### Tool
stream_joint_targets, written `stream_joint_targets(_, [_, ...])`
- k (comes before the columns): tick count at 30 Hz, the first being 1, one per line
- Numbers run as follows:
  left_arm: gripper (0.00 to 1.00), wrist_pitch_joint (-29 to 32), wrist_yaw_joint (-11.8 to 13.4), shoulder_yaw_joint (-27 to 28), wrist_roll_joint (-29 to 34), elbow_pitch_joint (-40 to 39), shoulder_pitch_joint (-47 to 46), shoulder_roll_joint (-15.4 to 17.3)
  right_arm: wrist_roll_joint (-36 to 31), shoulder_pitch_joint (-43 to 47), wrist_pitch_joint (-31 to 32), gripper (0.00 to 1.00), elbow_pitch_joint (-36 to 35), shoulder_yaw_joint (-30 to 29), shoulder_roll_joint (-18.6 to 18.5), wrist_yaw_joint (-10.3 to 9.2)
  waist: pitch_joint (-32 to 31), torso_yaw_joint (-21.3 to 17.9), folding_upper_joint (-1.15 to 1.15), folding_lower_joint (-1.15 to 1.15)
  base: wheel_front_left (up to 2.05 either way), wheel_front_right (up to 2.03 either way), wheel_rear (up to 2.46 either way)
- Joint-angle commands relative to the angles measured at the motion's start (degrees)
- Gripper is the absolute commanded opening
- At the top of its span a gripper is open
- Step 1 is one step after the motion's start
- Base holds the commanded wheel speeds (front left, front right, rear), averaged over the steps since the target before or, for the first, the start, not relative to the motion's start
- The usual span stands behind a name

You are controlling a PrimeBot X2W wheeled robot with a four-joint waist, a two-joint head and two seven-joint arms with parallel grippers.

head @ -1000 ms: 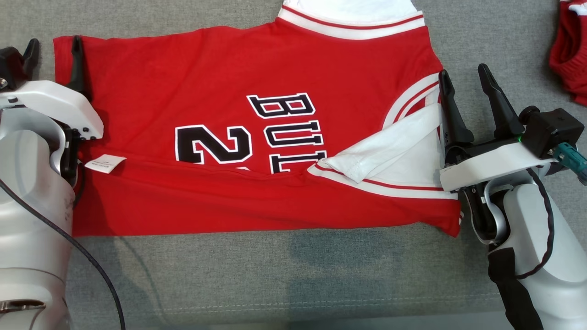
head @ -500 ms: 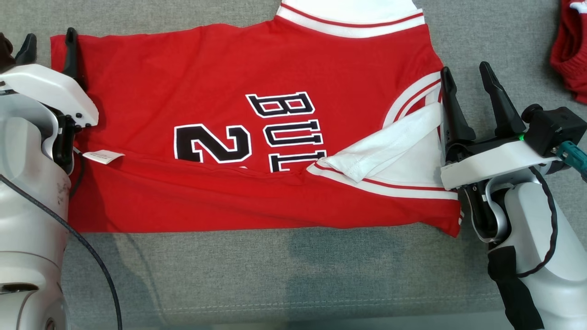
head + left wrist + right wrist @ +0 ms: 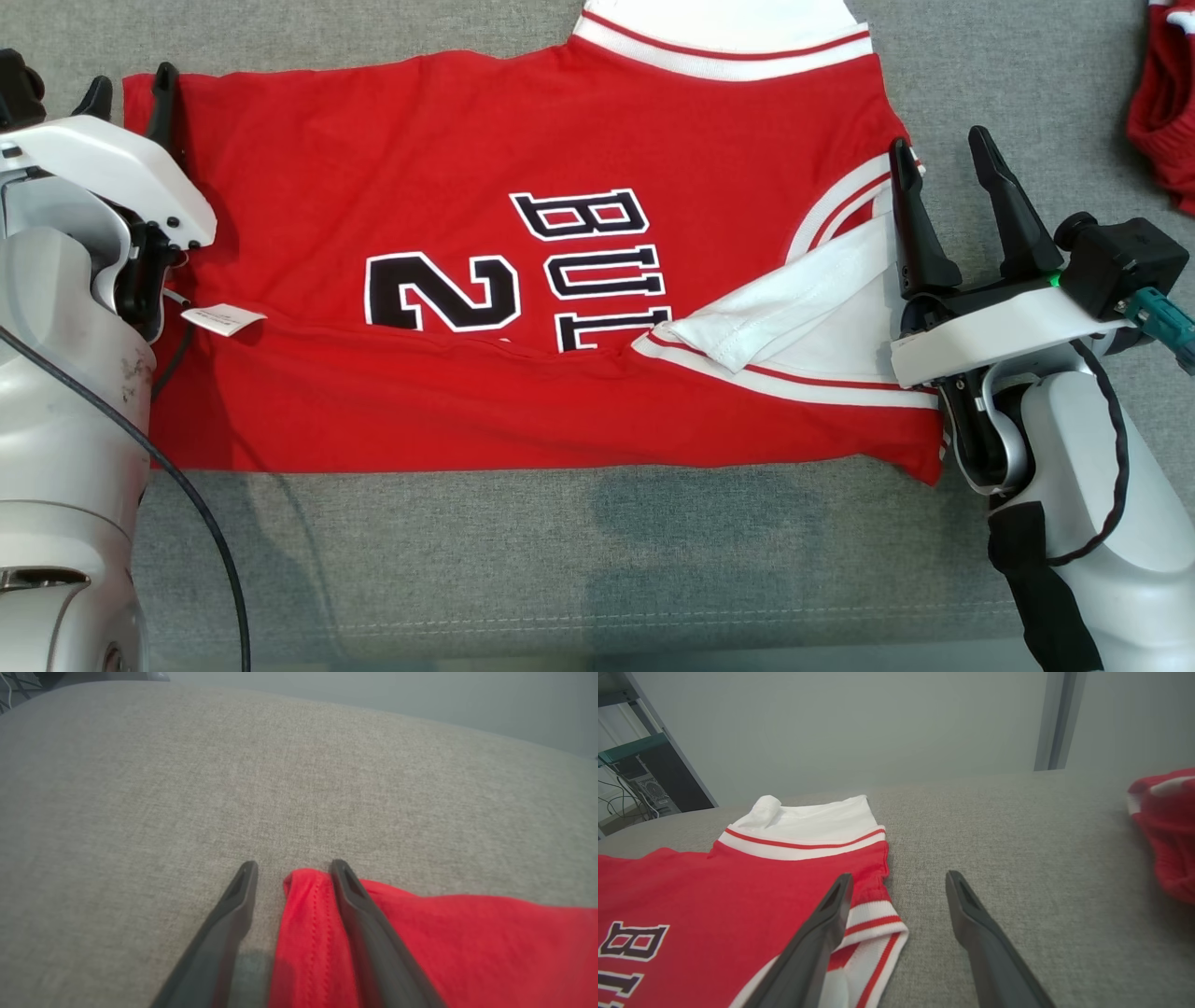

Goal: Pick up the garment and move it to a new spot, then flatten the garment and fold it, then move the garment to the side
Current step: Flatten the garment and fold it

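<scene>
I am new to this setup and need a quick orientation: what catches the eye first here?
A red jersey with black letters lies spread across the grey surface, its near edge folded over the print. The open left gripper straddles its left corner; the open right gripper stands at its white-trimmed right end. Another red garment sits at the far right.

Grey woven cushion (image 3: 597, 560) carries red jersey (image 3: 523, 392) spread flat; second red garment (image 3: 1162, 103) far right.
</scene>
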Motion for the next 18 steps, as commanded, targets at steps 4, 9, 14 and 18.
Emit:
stream_joint_targets(4, [0.31,3.08,-0.40,-2.19,-2.58,-1.10,1.55,1.15,0.41,-0.33,-0.67,1.00,-1.60,0.96,0.36,0.24,-0.04,-0.02,0.00,0.00,0.00,0.00,0.00])
stream_joint_targets(9, [0.00,3.76,-0.41,-4.55,-5.23,-2.63,2.82,1.54,0.70,-0.33,-0.67,1.00,-1.74,0.52,0.36,0.24,-0.34,0.12,0.00,0.00,0.00,0.00,0.00])
stream_joint_targets(14, [0.00,-0.35,-0.41,-6.24,-6.40,-4.75,3.92,1.87,1.79,-2.02,-0.67,1.00,-2.34,0.74,-0.61,0.24,-0.53,0.76,0.00,0.00,0.00,0.00,0.00])
stream_joint_targets(18, [0.00,-3.19,-0.41,-8.05,-7.05,-5.97,4.91,1.09,3.30,-6.84,-0.67,1.00,-0.73,2.03,-3.54,0.24,-0.80,1.89,0.00,0.00,0.00,0.00,0.00])
